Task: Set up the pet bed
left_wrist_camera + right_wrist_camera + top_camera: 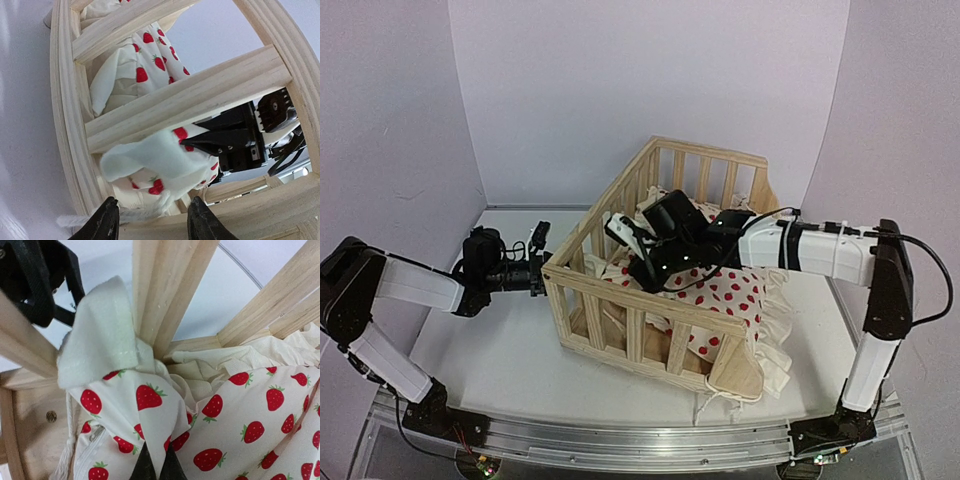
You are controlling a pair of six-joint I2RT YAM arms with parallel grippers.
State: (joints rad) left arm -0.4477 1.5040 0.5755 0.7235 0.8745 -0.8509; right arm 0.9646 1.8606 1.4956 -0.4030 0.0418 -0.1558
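Sitting mid white surface (490, 350), the light pine slatted wooden pet bed frame (640, 300) held the white ruffled cushion with red strawberry print (730, 290), which spilled out over the open right end. Left gripper (542, 282) was outside the frame's left corner. Right gripper (642, 272) was inside, over the cushion.

Left wrist: left gripper (152, 222) was open, fingers apart just outside the slats (200, 95). A white tie string (75, 220) ran toward the gap, and a cushion corner (150, 160) poked through the slats.

Right wrist: right gripper (156, 465) was closed, pinching a fold of cushion (240, 390) fabric below the frame's corner posts (165, 290).
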